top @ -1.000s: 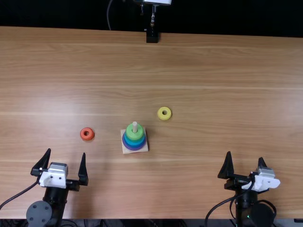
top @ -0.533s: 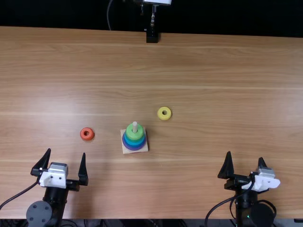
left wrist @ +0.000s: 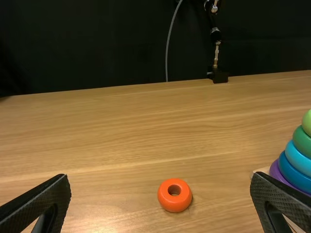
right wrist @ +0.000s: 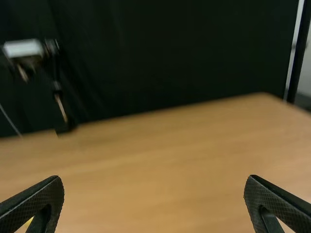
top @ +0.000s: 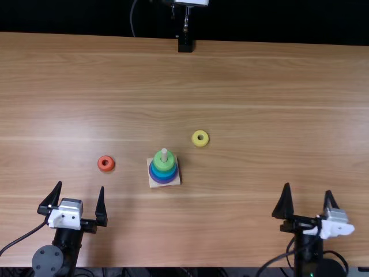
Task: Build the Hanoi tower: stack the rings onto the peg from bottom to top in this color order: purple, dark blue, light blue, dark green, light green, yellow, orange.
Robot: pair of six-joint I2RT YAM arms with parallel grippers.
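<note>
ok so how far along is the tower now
Not done yet, by the look of it: purple, dark blue, light blue, dark green and light green rings are stacked in order on the peg. In hand: nothing; left end effector and right end effector are open and empty. Left: yellow ring, then orange ring, both lying on the table.

Soft glare on the table (top: pixel 75 131), faint shadows

We see a smooth wooden bench (top: pixel 259 86) with a soft sheen. The orange ring (left wrist: pixel 175 203) looks like glossy plastic to us, the square base (top: pixel 153 184) like pale wood.
</note>
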